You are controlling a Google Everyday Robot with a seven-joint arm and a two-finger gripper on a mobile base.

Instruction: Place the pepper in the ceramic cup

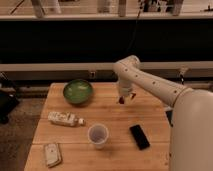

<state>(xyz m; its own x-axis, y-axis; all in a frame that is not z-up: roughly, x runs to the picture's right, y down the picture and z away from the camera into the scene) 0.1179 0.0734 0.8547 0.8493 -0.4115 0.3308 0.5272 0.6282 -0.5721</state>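
My gripper (124, 96) hangs from the white arm over the back middle of the wooden table (107, 112). It is shut on the small dark red pepper (121, 100), which shows at the fingertips well above the tabletop. The white ceramic cup (98, 135) stands upright near the table's front, in front of and to the left of the gripper, well apart from it. Its inside looks empty.
A wide green bowl (78, 91) sits at the back left. A white bottle (65, 118) lies on its side at the left. A black phone (139, 136) lies right of the cup. A small packet (51, 154) lies at the front left corner.
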